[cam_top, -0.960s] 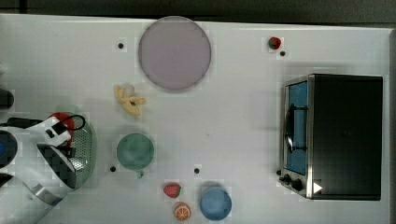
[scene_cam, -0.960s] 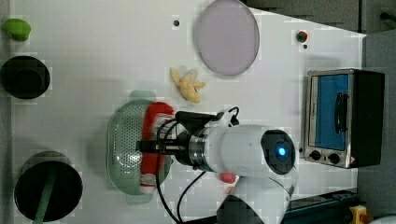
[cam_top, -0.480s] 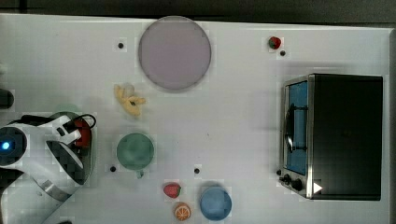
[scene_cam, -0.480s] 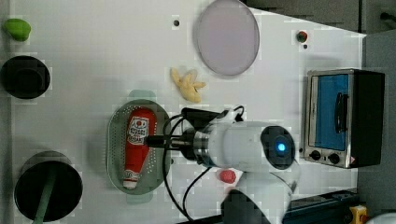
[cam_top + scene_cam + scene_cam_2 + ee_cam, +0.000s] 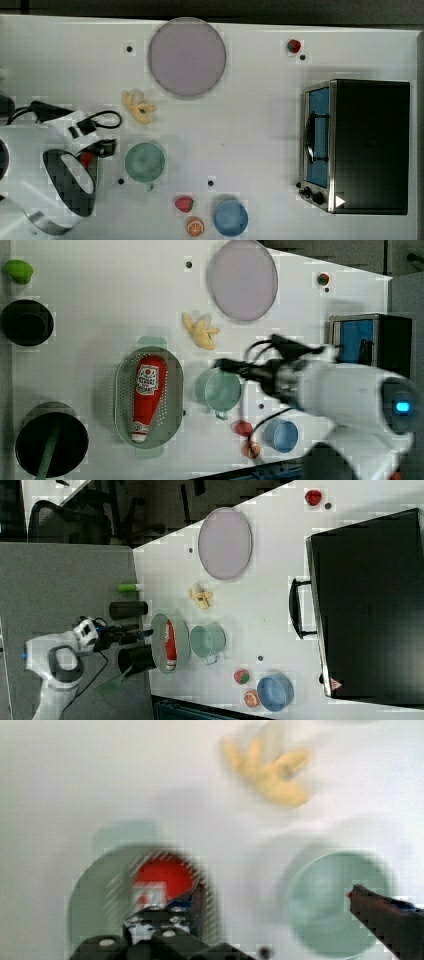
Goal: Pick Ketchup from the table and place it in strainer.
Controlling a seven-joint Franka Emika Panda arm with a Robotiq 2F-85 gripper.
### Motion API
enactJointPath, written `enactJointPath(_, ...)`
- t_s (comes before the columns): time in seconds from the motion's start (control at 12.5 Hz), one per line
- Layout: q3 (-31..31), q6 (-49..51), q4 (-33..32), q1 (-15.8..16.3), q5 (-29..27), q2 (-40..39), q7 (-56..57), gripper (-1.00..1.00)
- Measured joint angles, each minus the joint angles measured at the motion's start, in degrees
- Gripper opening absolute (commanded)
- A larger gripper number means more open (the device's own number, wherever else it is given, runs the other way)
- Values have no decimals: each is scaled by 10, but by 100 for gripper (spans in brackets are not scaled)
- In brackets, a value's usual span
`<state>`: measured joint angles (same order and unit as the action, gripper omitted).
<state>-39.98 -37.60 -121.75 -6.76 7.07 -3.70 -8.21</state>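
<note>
A round teal-green bowl (image 5: 144, 162) sits on the white table (image 5: 250, 125) and serves as the landmark here. Toward the top view's left of it, the robot arm (image 5: 55, 165) covers the table edge, with a small patch of red (image 5: 86, 159) showing beside its dark parts. Above the bowl lies a yellow banana bunch (image 5: 138, 106), and farther up a large grey-lilac plate (image 5: 186, 56). Below and to the top view's right of the bowl are a strawberry (image 5: 184, 203), an orange slice (image 5: 195, 227) and a blue bowl (image 5: 230, 218). Well apart toward the top view's right stands a black toaster oven (image 5: 357, 145).
</note>
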Motion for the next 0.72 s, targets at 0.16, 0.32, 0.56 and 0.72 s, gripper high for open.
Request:
enactJointPath(0.16, 41, 49, 13, -21, -1, 65, -1, 100)
enactJointPath(0.32, 97, 88, 22, -34, -6, 118, -1, 100)
enactJointPath(0.56, 190, 146, 37, -49, -70, 166, -1, 100)
enactJointPath(0.72, 244, 177, 56, -57, -101, 169, 13, 100)
